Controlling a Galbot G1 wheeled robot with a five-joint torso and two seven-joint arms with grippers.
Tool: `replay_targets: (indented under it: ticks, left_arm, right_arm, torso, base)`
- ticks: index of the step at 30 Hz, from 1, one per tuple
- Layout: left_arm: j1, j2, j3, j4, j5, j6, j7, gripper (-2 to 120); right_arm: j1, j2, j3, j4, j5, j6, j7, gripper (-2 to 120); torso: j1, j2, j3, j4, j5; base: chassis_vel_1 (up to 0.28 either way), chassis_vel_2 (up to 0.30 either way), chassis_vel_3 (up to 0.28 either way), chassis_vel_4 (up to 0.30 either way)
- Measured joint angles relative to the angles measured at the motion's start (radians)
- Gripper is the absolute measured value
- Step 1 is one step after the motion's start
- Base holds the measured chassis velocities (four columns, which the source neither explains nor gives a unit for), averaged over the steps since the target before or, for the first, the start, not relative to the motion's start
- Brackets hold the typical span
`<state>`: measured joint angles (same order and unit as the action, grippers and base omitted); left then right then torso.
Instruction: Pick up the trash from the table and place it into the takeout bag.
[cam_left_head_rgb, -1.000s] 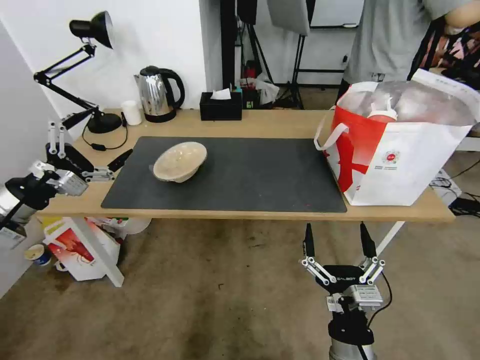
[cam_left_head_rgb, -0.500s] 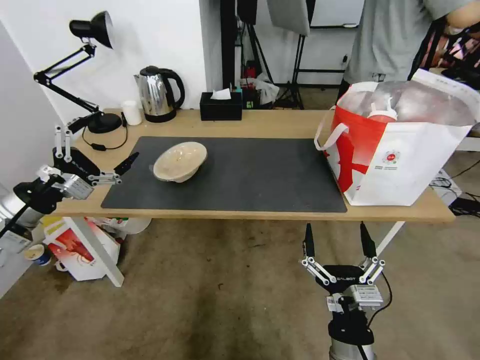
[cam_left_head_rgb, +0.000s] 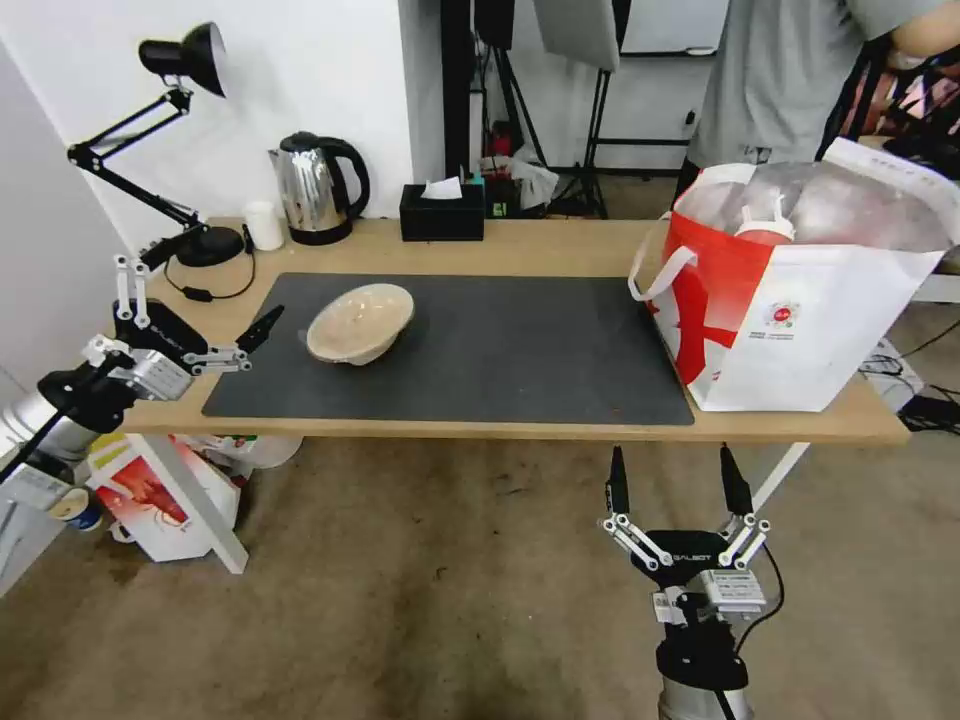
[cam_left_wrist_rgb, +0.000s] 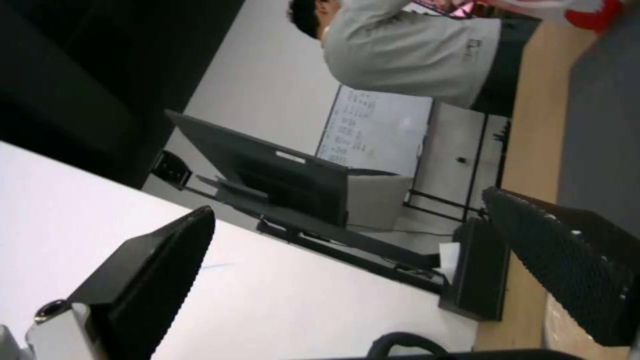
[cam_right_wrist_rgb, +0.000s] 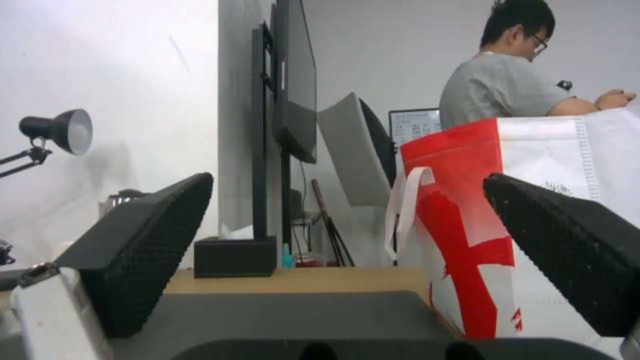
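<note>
In the head view, the left gripper (cam_left_head_rgb: 200, 290) hangs over the left end of the table (cam_left_head_rgb: 560, 247), its fingers spread wide and holding nothing; one fingertip points toward the shallow beige bowl (cam_left_head_rgb: 360, 321), which sits tilted on the dark grey mat (cam_left_head_rgb: 500, 350) just beyond that tip, not touching it. Well off to the far side from this gripper stands the takeout bag (cam_left_head_rgb: 800, 290) at the table's right end, with the red lidded straw cup (cam_left_head_rgb: 765, 228) showing inside its open top. The right gripper (cam_left_head_rgb: 677, 480) waits below the table's front edge, fingers spread and pointing up, empty, with the bag above and slightly to its right. In the left wrist view, the left gripper's (cam_left_wrist_rgb: 353, 260) two black fingers stand far apart, the black tissue box (cam_left_wrist_rgb: 480, 270) and the wooden tabletop lying between and beyond them. In the right wrist view, the right gripper (cam_right_wrist_rgb: 347, 235) is likewise wide apart, the takeout bag (cam_right_wrist_rgb: 533, 210) rising beyond it near one fingertip and the mat (cam_right_wrist_rgb: 300, 310) stretching ahead.
</note>
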<state>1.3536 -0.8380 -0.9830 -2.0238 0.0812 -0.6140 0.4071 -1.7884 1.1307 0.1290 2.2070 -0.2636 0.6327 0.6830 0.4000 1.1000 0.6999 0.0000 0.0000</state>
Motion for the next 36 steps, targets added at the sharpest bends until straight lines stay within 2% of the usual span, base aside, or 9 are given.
replay_targets:
  ticks: [4,12,23,36]
  left_arm:
    - [-0.009,0.020,0.008,0.026,0.018,-0.021,0.020,100]
    - [-0.019,0.108,0.022,0.066,0.015,-0.035,0.049,100]
    - [-0.026,0.127,0.045,0.088,0.012,-0.040,0.068,100]
    - [-0.038,0.189,0.063,0.099,-0.040,-0.021,0.086,100]
  right_arm:
    - [0.000,0.000,0.000,0.000,0.000,0.000,0.000,100]
    - [0.000,0.000,0.000,0.000,0.000,0.000,0.000,100]
    - [0.000,0.000,0.000,0.000,0.000,0.000,0.000,100]
    - [0.000,0.000,0.000,0.000,0.000,0.000,0.000,100]
  torso:
    - [0.000,0.000,0.000,-0.0001,-0.0001]
    - [0.000,0.000,0.000,0.0000,0.0000]
    - [0.000,0.000,0.000,0.0001,-0.0001]
    - [0.000,0.000,0.000,0.0000,-0.0001]
  base:
    - [0.000,0.000,0.000,0.000]
    - [0.000,0.000,0.000,0.000]
    - [0.000,0.000,0.000,0.000]
    - [0.000,0.000,0.000,0.000]
